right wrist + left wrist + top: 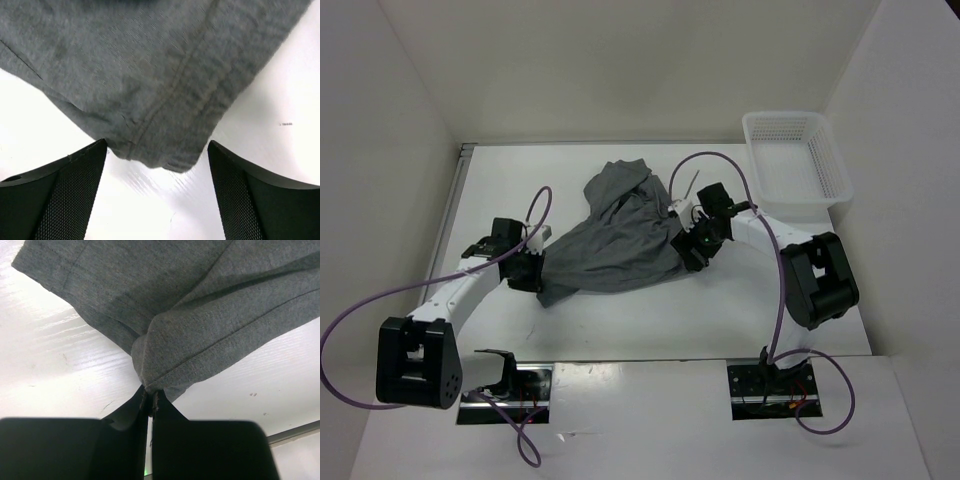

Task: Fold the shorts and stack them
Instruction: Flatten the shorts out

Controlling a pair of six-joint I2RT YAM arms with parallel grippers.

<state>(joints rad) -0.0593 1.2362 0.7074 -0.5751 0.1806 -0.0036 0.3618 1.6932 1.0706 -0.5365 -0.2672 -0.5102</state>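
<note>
The grey shorts [615,235] lie rumpled across the middle of the white table, one part bunched toward the back. My left gripper [532,272] is at their near left corner and is shut on a pinch of the hem; in the left wrist view the shorts [200,325] rise from the closed left gripper [151,392]. At the cloth's right edge my right gripper [692,248] stands open. The right wrist view has the right gripper [157,150] spread wide, with a corner of the shorts [160,90] just ahead of the tips and not held.
A white mesh basket [825,165] stands at the back right corner of the table. Purple cables [775,250] loop from both arms. White walls close the table on the left, back and right.
</note>
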